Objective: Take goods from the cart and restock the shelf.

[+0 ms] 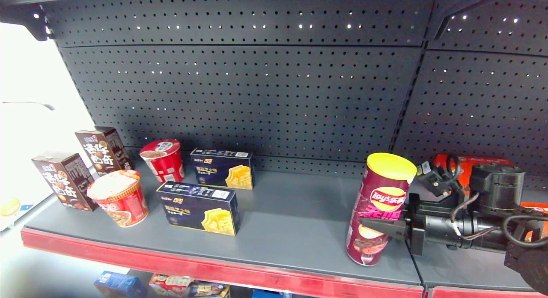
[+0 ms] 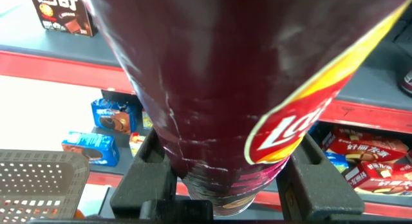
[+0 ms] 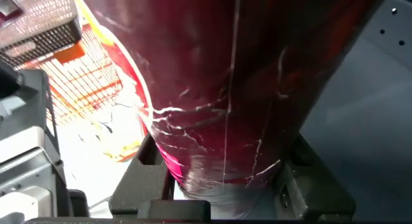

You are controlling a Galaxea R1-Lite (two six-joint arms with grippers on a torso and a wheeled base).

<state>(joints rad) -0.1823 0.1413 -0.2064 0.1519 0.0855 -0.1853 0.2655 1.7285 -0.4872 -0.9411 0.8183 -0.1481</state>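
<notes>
R gripper (image 1: 380, 225) clamped on can (image 1: 383, 195), fingers across lower half of body, yellow lid up. Can on shelf (image 1: 299, 229), base just behind red lip (image 1: 214, 266). Looks to lean, top toward the arm. Can't tell if base sits flat.

L gripper (image 2: 228, 185) closed round 2nd can (image 2: 212, 89), held out in front of lip. Cart basket (image 2: 38, 179) also on that side of lip.

Risks (my read):
- Tall narrow can, close to lip, not plumb. Let go now and it may rock and go over lip.
- Fingers pulled back w/o opening fully: pad drags can, same result.
- Pushed deeper w/o lift: base catches, can tips.

Needs: square up, set further back from lip, open wide, then retreat. Cups (image 1: 122, 197) + boxes (image 1: 199, 208) well along lip, no clash likely.
</notes>
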